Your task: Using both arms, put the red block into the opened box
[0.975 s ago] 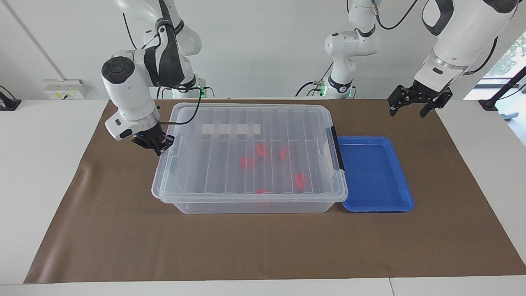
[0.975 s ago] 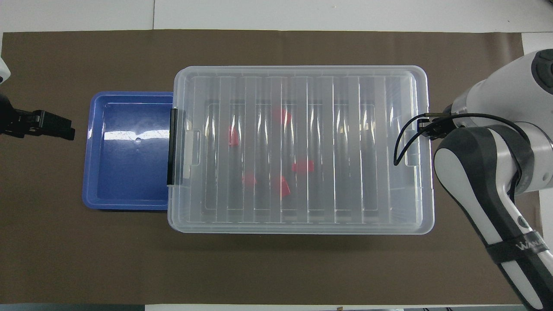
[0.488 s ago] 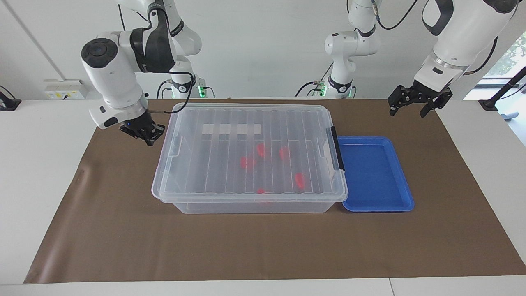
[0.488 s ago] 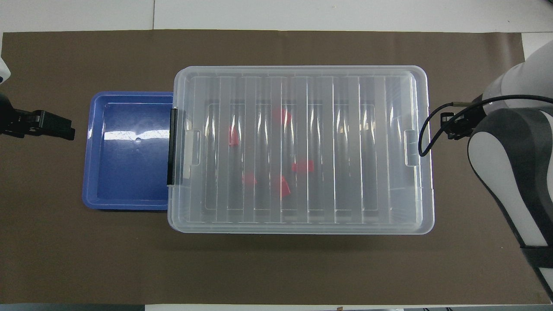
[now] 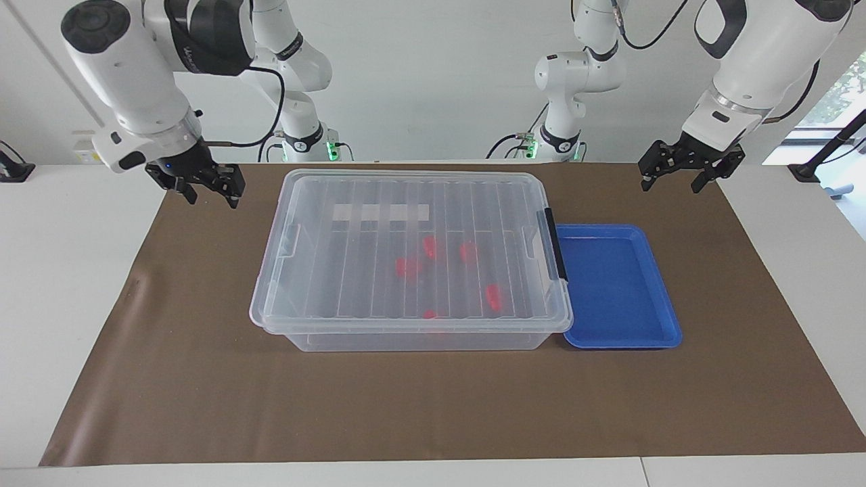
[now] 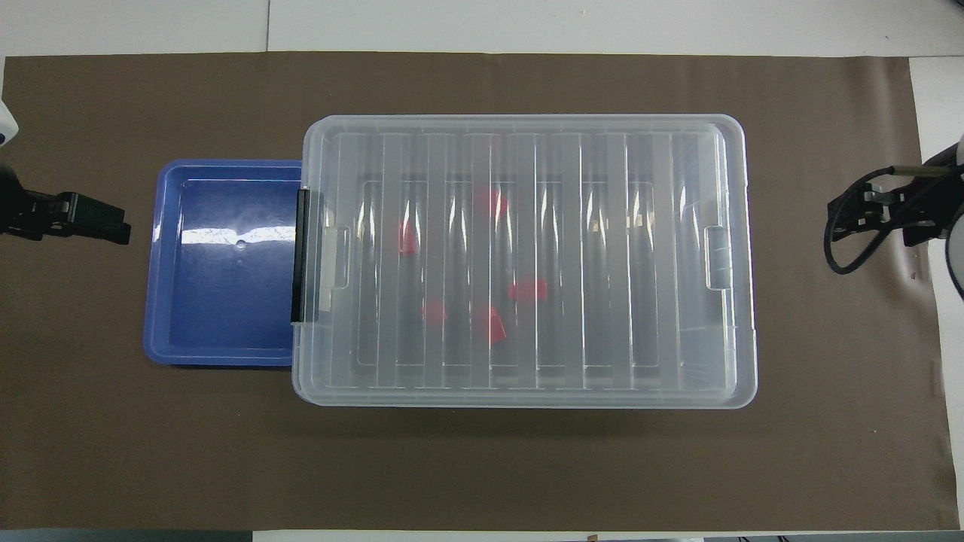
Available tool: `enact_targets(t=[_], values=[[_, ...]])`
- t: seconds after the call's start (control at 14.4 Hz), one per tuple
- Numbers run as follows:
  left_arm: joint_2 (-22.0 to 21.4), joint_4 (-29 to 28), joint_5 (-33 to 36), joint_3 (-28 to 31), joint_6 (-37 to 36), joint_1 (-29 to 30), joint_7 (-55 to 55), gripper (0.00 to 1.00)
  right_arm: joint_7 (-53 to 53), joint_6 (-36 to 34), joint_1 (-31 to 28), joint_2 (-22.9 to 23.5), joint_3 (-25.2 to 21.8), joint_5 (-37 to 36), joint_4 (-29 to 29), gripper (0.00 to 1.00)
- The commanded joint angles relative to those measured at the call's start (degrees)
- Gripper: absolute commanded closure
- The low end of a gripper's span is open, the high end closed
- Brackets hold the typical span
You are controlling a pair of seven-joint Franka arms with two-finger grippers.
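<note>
The box [image 5: 325, 270] [image 6: 700, 150] stands in the middle of the mat with its ribbed clear lid lying on it. A black latch [image 5: 556, 247] sits on its end toward the left arm. Several red blocks [image 5: 494, 296] [image 6: 527, 290] show through the lid, lying on the box floor. My right gripper [image 5: 211, 196] hangs open and empty over the mat, beside the box's end toward the right arm and apart from it. My left gripper [image 5: 671, 184] waits open and empty, raised over the mat by the blue tray.
An empty shallow blue tray [image 5: 619, 284] [image 6: 226, 301] touches the box's latch end. A brown mat [image 5: 433, 406] covers the table. Two slimmer white arms with green-lit bases [image 5: 561, 142] stand at the robots' edge of the table.
My right gripper, shut at the box's end a second ago, has lifted away toward the right arm's end and opened. The box, blocks and left arm have not moved.
</note>
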Motion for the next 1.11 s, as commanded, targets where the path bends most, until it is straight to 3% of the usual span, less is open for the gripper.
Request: enact_targets(t=[0.0, 0.21, 1.05], values=[[-1.3, -1.0, 0.6, -0.3, -0.5, 0.4, 0.5, 0.00, -2.6, -1.0, 0.0, -1.5, -4.0, 2.9, -0.2, 0.00], [-1.3, -1.0, 0.6, -0.3, -0.5, 0.4, 0.5, 0.00, -2.6, 0.5, 0.0, -2.1, -4.2, 2.9, -2.1, 0.00], [-1.3, -1.0, 0.6, -0.3, -0.5, 0.4, 0.5, 0.00, -2.9, 1.1, 0.0, -1.2, -3.6, 2.9, -0.6, 0.00]])
